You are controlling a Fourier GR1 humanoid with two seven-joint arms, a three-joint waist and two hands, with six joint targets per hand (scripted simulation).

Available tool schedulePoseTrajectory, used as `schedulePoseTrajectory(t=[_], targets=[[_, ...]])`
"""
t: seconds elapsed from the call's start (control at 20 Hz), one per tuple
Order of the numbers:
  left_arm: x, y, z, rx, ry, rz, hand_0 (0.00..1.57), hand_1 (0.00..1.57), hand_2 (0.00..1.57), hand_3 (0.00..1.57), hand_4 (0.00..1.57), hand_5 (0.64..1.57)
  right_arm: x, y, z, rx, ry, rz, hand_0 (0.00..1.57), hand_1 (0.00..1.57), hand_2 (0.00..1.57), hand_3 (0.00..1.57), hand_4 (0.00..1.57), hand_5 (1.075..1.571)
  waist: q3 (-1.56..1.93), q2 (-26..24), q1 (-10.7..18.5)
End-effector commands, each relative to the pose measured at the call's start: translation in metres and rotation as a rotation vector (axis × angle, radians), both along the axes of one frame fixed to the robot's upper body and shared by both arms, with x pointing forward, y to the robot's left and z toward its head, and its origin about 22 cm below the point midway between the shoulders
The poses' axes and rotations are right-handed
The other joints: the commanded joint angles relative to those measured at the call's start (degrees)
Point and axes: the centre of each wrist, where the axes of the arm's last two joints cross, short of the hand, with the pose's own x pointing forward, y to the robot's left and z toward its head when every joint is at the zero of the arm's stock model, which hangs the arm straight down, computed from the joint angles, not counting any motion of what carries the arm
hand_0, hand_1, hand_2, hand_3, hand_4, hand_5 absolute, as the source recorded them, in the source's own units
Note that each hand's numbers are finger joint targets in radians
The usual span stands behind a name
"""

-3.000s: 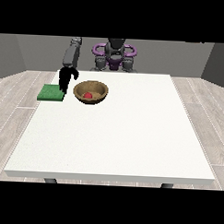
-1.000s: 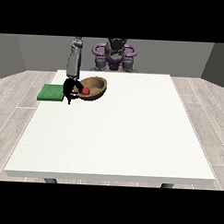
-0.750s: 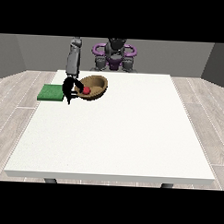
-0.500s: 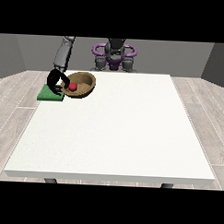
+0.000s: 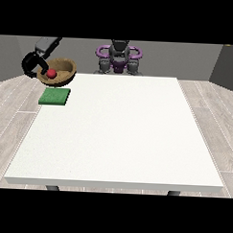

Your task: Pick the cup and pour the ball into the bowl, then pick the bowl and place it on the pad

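Front view. A large white table (image 5: 117, 133) fills most of the scene, standing on a floor of pale planks (image 5: 13, 104) with grey walls behind. At the table's far edge stands the robot (image 5: 119, 58), its torso dark with purple rings at the shoulders. A green pad (image 5: 55, 96) lies flat on the table near the far corner at the view's left, jutting slightly past the table's left edge, with bare white surface on its other sides. The brown bowl (image 5: 58, 71) is off the table, lifted in the air above and slightly behind the pad and tilted so that its opening faces the camera; nothing stands between bowl and pad. The hand at the view's left (image 5: 32, 65), black, on a grey forearm reaching down from the top, has its fingers curled round the bowl's left rim. A small red ball (image 5: 51, 74) rests inside the bowl, toward the side nearest the hand.
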Motion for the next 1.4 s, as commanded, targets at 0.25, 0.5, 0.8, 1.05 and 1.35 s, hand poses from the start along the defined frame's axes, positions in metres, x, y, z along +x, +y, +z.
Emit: schedulePoseTrajectory(t=[0.25, 0.5, 0.8, 1.05, 1.35], targets=[[-0.019, 0.029, -0.037, 0.003, 0.011, 0.07, 0.0, 0.0, 0.0, 0.0, 1.21, 1.551, -0.013, -0.019, 0.01, 0.014, 0.002, 0.03, 1.57, 1.57, 1.57, 0.53, 1.1, 1.564, 0.07, 0.25, -3.65], [-0.023, 0.036, -0.011, 0.019, -0.097, 0.052, 0.0, 0.0, 0.0, 0.0, 1.22, 1.552, -0.018, -0.029, 0.001, 0.059, -0.095, -0.019, 1.57, 1.57, 1.57, 0.43, 1.07, 1.564, 0.11, 6.98, -1.48], [-0.02, 0.037, -0.022, 0.012, -0.05, 0.068, 0.0, 0.0, 0.0, 0.0, 1.21, 1.555, -0.003, 0.019, -0.036, 0.134, -0.043, 0.027, 1.57, 1.57, 1.57, 0.53, 1.03, 1.571, 0.09, 4.36, -2.01], [-0.021, 0.036, -0.008, 0.025, -0.051, 0.059, 0.0, 0.0, 0.0, 0.0, 1.2, 1.558, -0.005, -0.005, -0.021, 0.223, -0.06, -0.055, 1.57, 1.57, 1.57, 0.6, 0.99, 1.571, 0.11, 2.84, -1.52], [-0.019, 0.023, -0.003, 0.042, -0.1, 0.035, 0.0, 0.0, 0.0, 0.0, 1.19, 1.563, -0.024, -0.046, -0.004, 0.137, -0.103, -0.186, 1.57, 1.57, 1.57, 1.09, 0.0, 1.55, 0.14, 6.31, 0.35]])
